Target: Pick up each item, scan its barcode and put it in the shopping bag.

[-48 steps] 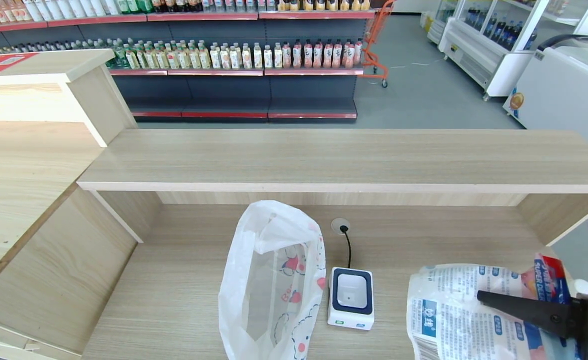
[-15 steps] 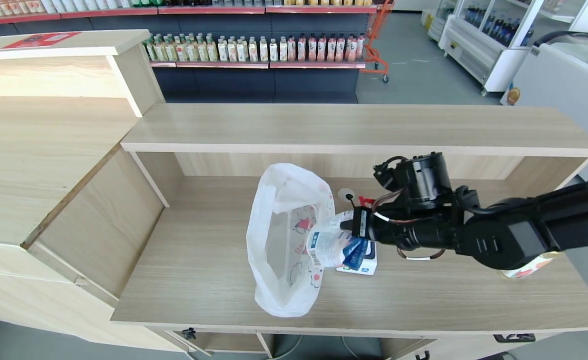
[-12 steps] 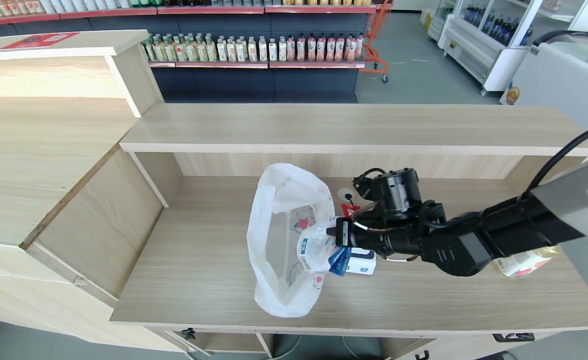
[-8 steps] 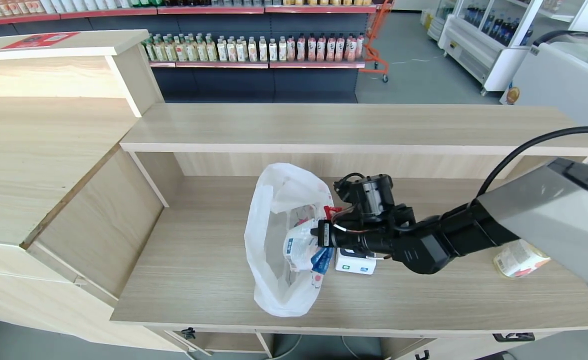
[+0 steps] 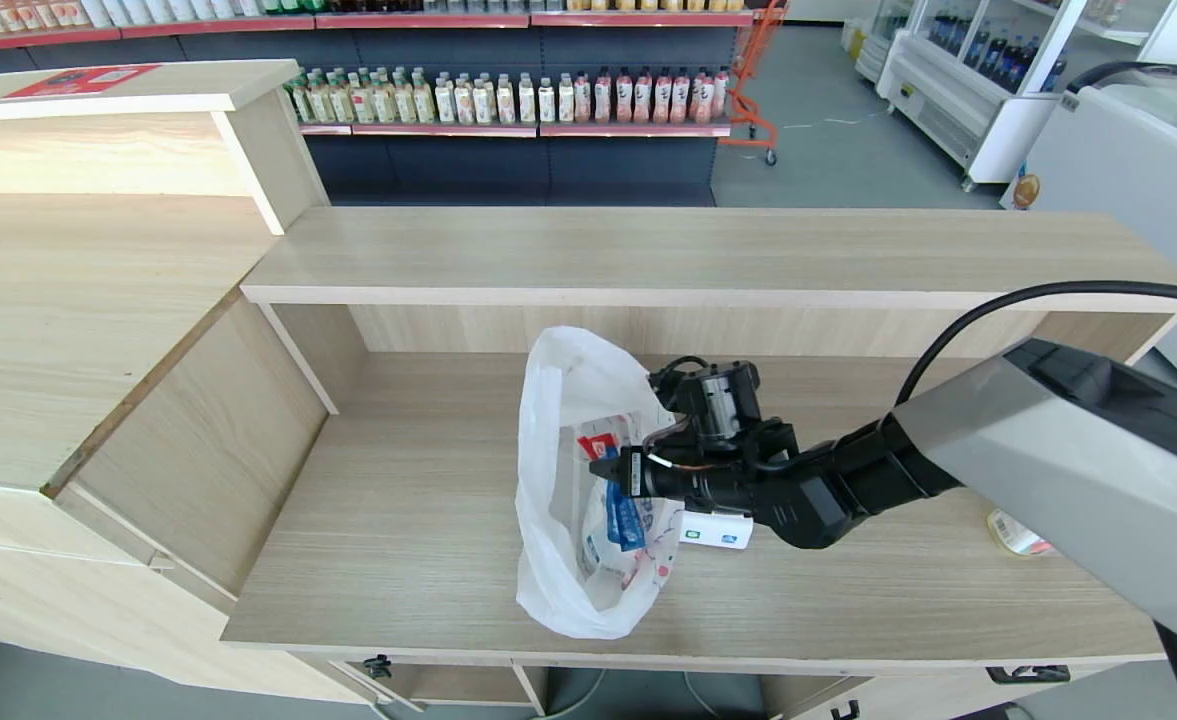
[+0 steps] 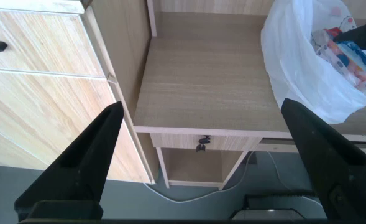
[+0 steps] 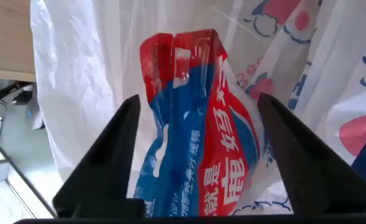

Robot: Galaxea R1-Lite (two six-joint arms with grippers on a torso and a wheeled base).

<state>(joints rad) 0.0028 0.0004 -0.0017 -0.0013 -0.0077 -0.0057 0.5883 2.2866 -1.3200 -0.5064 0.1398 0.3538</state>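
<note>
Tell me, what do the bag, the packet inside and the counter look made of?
Bag: thin translucent white plastic film, crinkled. Packet: glossy printed plastic wrap, catching light. Counter: matte wood grain, perhaps laminate; can't tell.

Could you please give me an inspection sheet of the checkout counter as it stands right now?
Surface: wooden counter, level.
Job's things: packet inside the shopping bag; scanner beside the bag; can at the right, partly behind the arm.
Clutter: nothing seen.
Grippers: right gripper at the bag's mouth, open around the packet; left gripper open, in front of the counter.
Cables: black cable along the right arm.
Surroundings: drink shelves, freezers.
</note>
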